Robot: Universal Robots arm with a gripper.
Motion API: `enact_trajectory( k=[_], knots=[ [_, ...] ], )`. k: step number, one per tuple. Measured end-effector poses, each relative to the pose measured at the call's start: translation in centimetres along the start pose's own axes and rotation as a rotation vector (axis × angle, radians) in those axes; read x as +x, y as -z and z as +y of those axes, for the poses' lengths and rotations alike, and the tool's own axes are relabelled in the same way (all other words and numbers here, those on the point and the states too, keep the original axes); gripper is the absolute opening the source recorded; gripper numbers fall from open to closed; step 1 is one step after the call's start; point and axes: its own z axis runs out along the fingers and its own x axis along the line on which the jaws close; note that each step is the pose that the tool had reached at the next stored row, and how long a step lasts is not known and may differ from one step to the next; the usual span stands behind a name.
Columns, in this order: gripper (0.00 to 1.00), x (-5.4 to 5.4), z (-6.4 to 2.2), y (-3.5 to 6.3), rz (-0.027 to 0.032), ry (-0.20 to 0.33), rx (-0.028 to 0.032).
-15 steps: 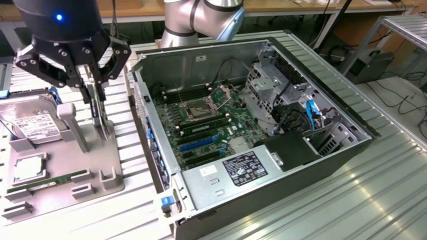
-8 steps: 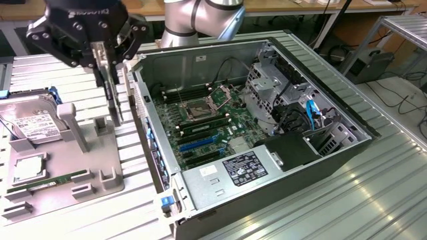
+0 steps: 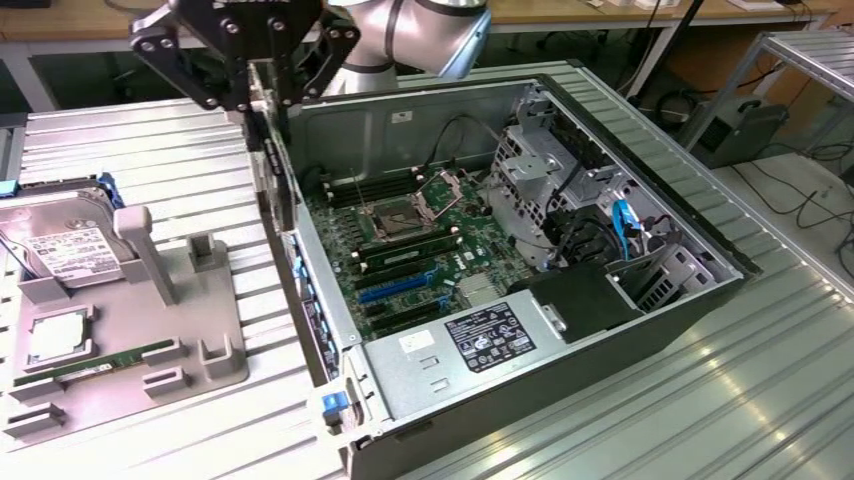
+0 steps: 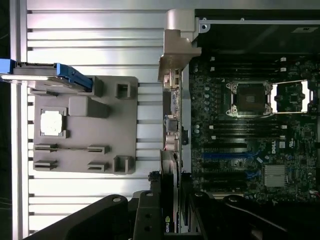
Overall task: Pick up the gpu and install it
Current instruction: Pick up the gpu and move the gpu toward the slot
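My gripper hangs high at the back of the exterior view and is shut on the gpu. The thin dark card hangs edge-on below the fingers, just over the open computer case's wall on the exterior view's left. In the wrist view the gripper clamps the card, and the silvery bracket is at the card's far end. The card lines up along the edge of the motherboard, above the case and clear of the slots.
A grey fixture plate lies on the exterior view's left of the case, carrying a hard drive, a square chip and a green memory stick. Inside the case are a drive cage and a power supply.
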Motion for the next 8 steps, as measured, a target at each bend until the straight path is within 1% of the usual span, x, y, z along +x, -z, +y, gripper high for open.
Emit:
enact_trajectory(
  k=[7,8],
  knots=[
    [0.26,-3.3,-0.02,0.01,0.0015,0.000,-0.0031],
    [0.26,-4.1,-0.02,0.00,0.0018,0.000,-0.0034]
  ],
)
